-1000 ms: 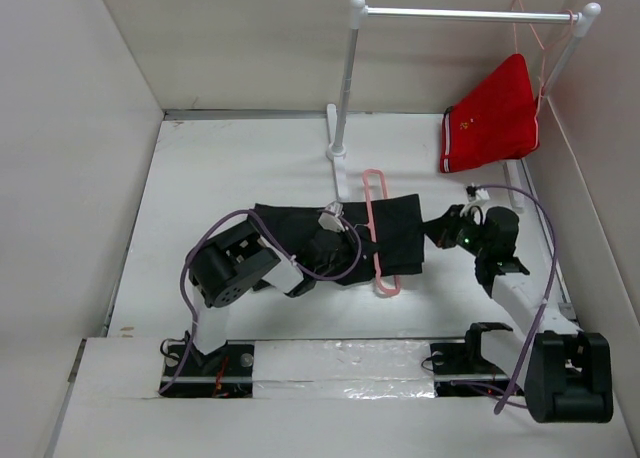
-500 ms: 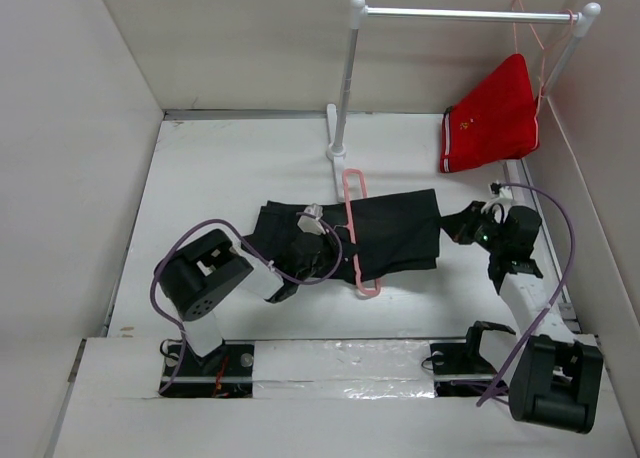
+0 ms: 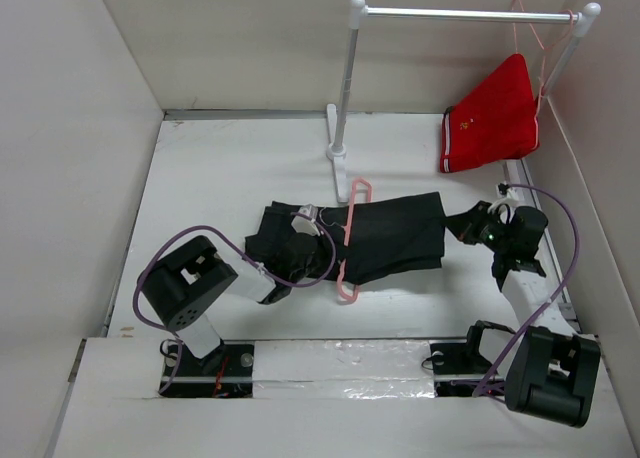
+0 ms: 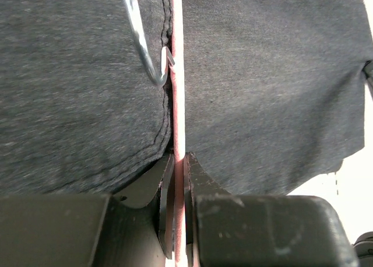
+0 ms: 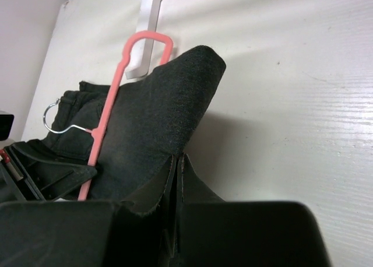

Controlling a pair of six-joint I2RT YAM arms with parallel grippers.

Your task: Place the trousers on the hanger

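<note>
Since a second ago, the hanger (image 3: 347, 240) has shifted left with the left gripper (image 4: 179, 162), which is closed on its thin bar. The right gripper (image 5: 176, 162) pinches the edge of the trousers (image 3: 395, 236), which lie between both grippers. The denim looks soft and heavy, so hold it at doubled edges.

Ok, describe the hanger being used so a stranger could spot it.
Find the white clothes rail at the back; in front of its base lie black trousers. The hanger is the thin pink outline across them, unlike the other hanger on the rail carrying red shorts.
</note>
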